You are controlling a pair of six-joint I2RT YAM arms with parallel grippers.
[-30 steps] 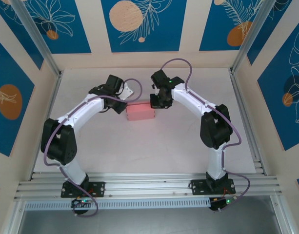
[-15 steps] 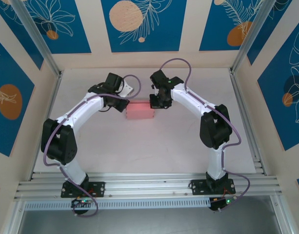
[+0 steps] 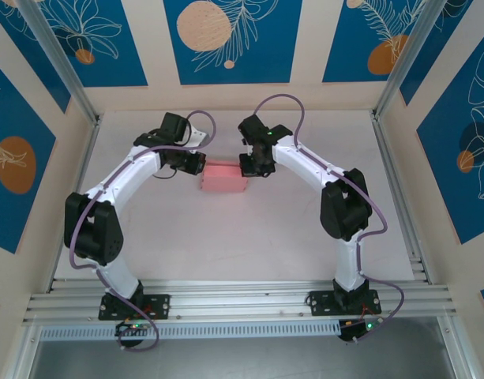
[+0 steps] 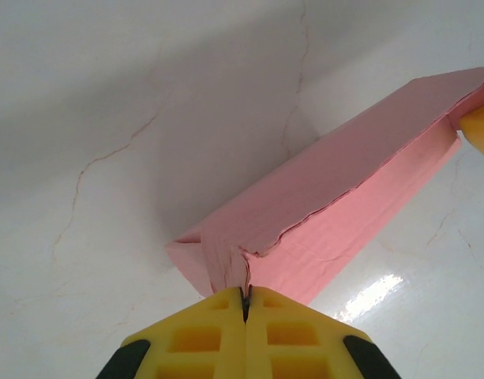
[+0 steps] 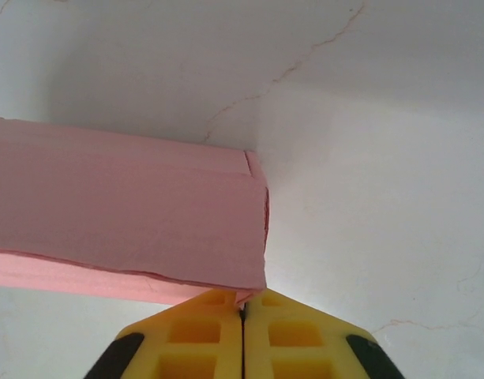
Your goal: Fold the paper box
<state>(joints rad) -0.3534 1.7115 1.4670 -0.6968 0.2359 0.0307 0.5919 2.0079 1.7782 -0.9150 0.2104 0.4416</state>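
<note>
The paper box [image 3: 224, 178] is a small flat pink rectangular box held above the white table [image 3: 226, 237] between the two arms. My left gripper [image 3: 197, 164] is at its left end. In the left wrist view the left gripper [image 4: 245, 294] is shut, pinching a creased corner flap of the paper box [image 4: 344, 197]. My right gripper [image 3: 250, 166] is at the box's right end. From the right wrist, the right gripper [image 5: 243, 303] has its jaws together, with the near right corner of the paper box [image 5: 123, 221] caught at the tips.
Aluminium frame posts [image 3: 64, 71] and patterned blue and beige walls [image 3: 226, 39] enclose the table on three sides. A metal rail [image 3: 242, 300] runs along the near edge by the arm bases. Fine cracks mark the tabletop [image 4: 107, 158].
The left arm has shifted slightly toward the far wall. The left wrist has swung back and left, and the box has moved a little up and left with it.
</note>
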